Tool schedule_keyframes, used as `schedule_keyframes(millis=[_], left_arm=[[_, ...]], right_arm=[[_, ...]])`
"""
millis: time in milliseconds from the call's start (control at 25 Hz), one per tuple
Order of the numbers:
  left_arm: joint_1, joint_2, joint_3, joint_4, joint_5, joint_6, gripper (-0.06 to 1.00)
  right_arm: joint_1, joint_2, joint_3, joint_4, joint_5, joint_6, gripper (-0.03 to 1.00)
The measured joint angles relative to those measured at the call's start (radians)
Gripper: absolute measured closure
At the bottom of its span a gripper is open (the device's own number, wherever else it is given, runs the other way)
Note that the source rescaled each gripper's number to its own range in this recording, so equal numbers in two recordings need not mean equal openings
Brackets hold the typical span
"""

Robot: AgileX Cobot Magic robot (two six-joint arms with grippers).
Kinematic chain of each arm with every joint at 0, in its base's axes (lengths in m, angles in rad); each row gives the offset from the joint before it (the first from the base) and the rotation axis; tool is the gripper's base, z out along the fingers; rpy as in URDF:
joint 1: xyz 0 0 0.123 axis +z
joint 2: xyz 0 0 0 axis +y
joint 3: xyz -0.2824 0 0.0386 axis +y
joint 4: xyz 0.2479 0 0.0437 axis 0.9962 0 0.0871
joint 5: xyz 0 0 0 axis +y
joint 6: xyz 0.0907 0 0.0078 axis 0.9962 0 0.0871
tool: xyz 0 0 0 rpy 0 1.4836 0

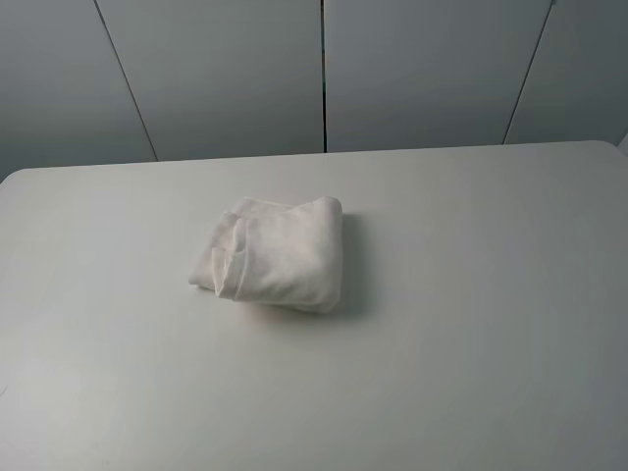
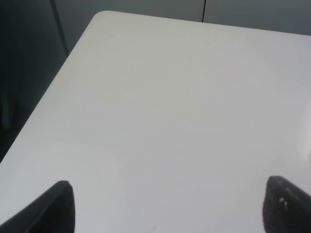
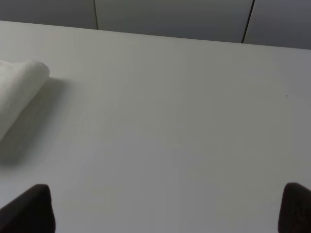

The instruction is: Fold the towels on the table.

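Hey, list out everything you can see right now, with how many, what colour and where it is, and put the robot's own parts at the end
towel: one, white, folded into a compact bundle, lying on the table a little left of the middle in the high view; one rounded edge also shows in the right wrist view.
table: one, white, smooth top with rounded corners, fills most of every view.
wall panels: several, grey, with dark seams between them, behind the table's far edge.
left gripper: one, dark fingertips, jaws wide open over bare table near a corner, holding nothing; seen only in its wrist view.
right gripper: one, dark fingertips, jaws wide open over bare table, apart from the towel, holding nothing; seen only in its wrist view.
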Motion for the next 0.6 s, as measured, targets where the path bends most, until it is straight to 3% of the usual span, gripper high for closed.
schedule_keyframes(millis=[600], left_arm=[[0.000,0.000,0.000,0.000,0.000,0.000,-0.06]], right_arm=[[0.000,0.000,0.000,0.000,0.000,0.008,-0.03]])
